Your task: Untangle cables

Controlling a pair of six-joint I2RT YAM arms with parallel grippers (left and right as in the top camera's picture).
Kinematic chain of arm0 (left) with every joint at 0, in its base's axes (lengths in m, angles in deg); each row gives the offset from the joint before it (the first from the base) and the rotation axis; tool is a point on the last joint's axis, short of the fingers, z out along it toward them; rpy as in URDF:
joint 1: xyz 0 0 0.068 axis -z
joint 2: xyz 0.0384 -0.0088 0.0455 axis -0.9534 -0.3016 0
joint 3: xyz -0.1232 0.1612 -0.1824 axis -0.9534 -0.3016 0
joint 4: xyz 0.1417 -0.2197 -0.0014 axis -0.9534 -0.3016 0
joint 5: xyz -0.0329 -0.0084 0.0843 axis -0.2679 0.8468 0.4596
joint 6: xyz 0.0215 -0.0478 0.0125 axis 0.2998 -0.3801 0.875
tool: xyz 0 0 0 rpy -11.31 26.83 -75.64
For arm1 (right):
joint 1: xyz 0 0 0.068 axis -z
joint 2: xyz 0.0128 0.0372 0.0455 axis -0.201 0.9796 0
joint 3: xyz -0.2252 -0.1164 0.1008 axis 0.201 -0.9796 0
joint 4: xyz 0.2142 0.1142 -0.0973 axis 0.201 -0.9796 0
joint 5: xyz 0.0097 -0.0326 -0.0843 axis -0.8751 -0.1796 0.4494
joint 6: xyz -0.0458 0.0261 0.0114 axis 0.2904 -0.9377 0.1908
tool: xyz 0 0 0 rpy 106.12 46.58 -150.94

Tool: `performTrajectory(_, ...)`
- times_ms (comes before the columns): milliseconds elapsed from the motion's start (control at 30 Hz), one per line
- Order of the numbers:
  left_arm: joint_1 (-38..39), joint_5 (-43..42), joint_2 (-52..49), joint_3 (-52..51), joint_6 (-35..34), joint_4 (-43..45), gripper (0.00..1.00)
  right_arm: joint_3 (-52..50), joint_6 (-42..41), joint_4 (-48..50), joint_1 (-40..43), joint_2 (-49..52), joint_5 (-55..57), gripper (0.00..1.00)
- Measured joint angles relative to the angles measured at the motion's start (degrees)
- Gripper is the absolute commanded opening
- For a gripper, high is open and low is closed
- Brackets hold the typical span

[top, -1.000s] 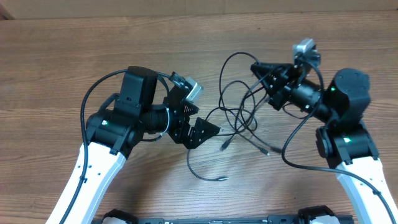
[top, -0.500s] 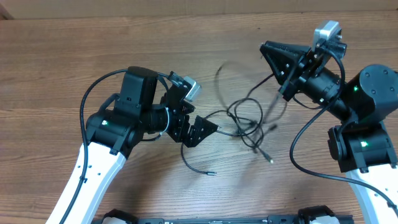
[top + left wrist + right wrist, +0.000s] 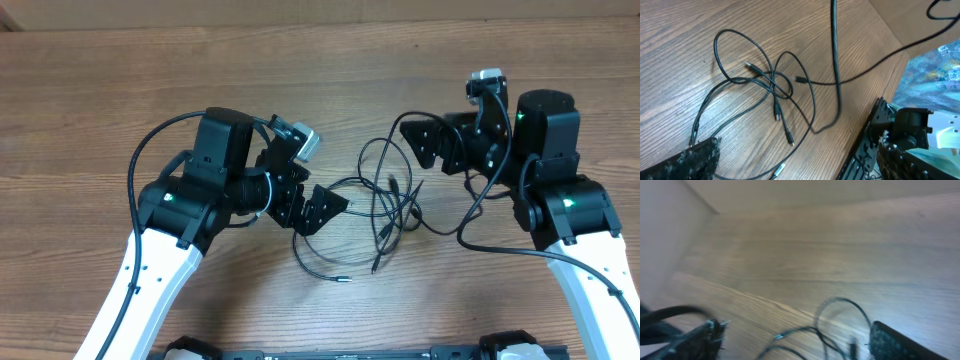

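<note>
Fingers of the left gripper stand wide apart, and the left wrist view shows only their tips at its bottom corners, cut off by the edge. Nothing sits clamped between them. Two strands of the cables run toward the finger at 7 o'clock in that view and pass out of sight behind it. I cannot tell if they touch it.

Fingers of the right gripper are also spread, one at each lower corner of the right wrist view, and they grip nothing. That view is badly blurred: a loop of cable shows between the fingers, lower in the picture, but plugs and crossings cannot be made out there.

From overhead, the cables lie in a loose tangle on the wooden table between the two grippers, at 3 o'clock from the left one and 7 o'clock from the right one. One strand trails out toward 7 o'clock from the tangle and ends in a small plug. Where strands cross in the knot, which lies on top is hard to read.

A raised strand of the loose cables hangs across the left wrist view at 12 o'clock.
</note>
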Motion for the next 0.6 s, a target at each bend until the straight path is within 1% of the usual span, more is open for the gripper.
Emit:
performTrajectory(67, 0.0, 0.0, 0.0, 0.0, 0.0, -0.1, 1.0, 0.0, 0.3, -2.1, 0.0, 0.0, 2.5, 0.9)
performTrajectory(133, 0.0, 0.0, 0.0, 0.0, 0.0, -0.1, 1.0, 0.0, 1.1, -4.4, 0.0, 0.0, 4.5, 0.9)
performTrajectory(267, 0.0, 0.2, 0.0, 0.0, 0.0, 0.0, 1.0, 0.0, 4.9, -9.0, 0.0, 0.0, 6.8, 0.97)
performTrajectory(400, 0.0, 0.2, 0.0, 0.0, 0.0, 0.2, 1.0, 0.0, 9.9, -14.3, 0.0, 0.0, 10.3, 0.99)
performTrajectory(500, 0.0, 0.2, 0.0, 0.0, 0.0, 0.6, 1.0, 0.0, 12.3, -17.0, 0.0, 0.2, 15.8, 0.99)
performTrajectory(600, 0.0, 0.2, 0.0, 0.0, 0.0, 0.6, 1.0, 0.0, 12.3, -17.1, 0.0, 1.4, 23.6, 1.0)
